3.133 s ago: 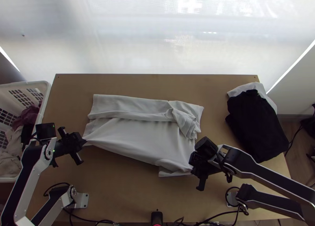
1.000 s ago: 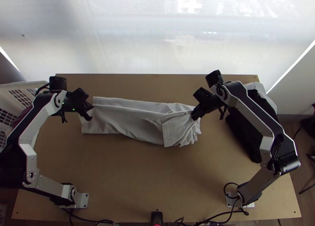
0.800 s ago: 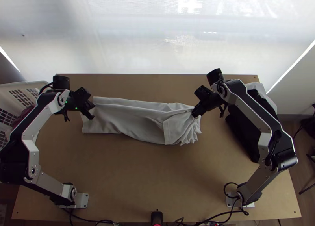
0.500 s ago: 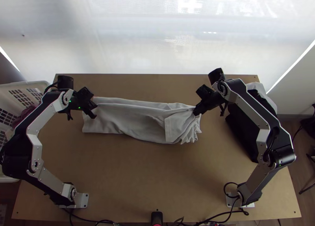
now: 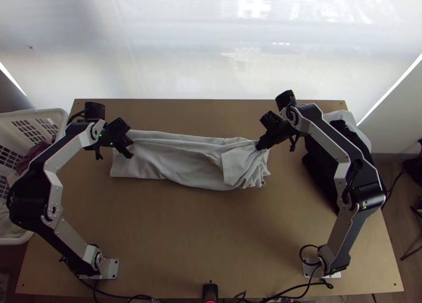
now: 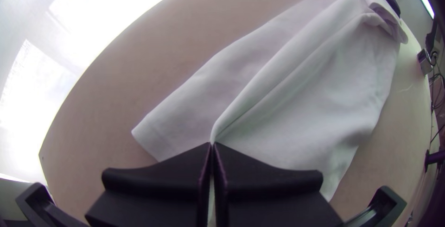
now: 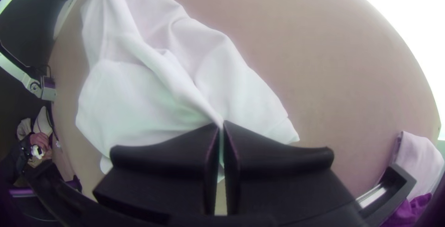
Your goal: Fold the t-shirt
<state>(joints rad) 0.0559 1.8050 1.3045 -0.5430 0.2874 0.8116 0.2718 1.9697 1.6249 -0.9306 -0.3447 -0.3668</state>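
The white t-shirt (image 5: 179,160) lies as a long folded strip across the table's far half, its right end gathered in pleats. At the strip's left end is my left gripper (image 5: 130,144); in the left wrist view, the left gripper (image 6: 212,144) is shut on a raised ridge of the shirt (image 6: 296,111). My right gripper (image 5: 258,147) is at the pleated end; in the right wrist view, the right gripper (image 7: 221,124) is shut on the end of a ridge in the shirt (image 7: 125,102).
Black and white folded clothes (image 5: 322,166) lie at the table's right side, partly under the right arm. A white basket (image 5: 60,124) with clothes stands beyond the left edge. A small black device (image 5: 210,291) sits at the near edge.
Since the oldest frame, both grippers have moved up the picture and the shirt's near part has been folded over. Lately the left gripper has shifted slightly right, and the shirt's near edge slightly up.
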